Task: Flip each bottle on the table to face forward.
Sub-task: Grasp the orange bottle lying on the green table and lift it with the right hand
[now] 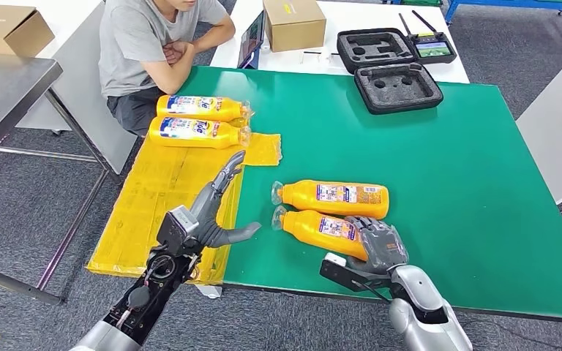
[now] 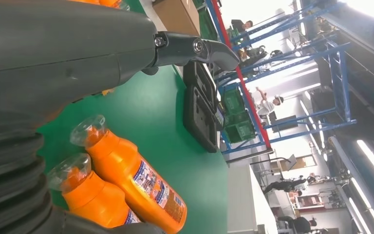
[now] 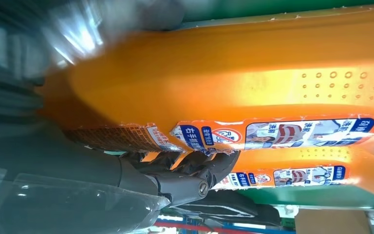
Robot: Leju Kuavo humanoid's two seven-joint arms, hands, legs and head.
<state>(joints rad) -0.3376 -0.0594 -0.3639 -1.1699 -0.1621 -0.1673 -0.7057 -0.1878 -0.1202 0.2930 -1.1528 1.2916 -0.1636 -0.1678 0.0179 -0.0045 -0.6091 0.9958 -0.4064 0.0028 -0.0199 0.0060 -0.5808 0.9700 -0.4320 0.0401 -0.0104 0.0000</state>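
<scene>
My right hand (image 1: 380, 245) wraps near bottle (image 1: 322, 228); roll slowly, avoid far bottle (image 1: 336, 196). Left hand (image 1: 216, 212) spread, idle.

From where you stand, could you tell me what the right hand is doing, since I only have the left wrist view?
Observer: The right hand holds the base end of the nearer bottle.
Operator: Thanks. Are there bottles besides these two?
Observer: Yes, a third bottle and a fourth bottle lie on the yellow sheet, front labels up.
Operator: Is anyone close?
Observer: A person sits at the far left corner of the table.
</scene>
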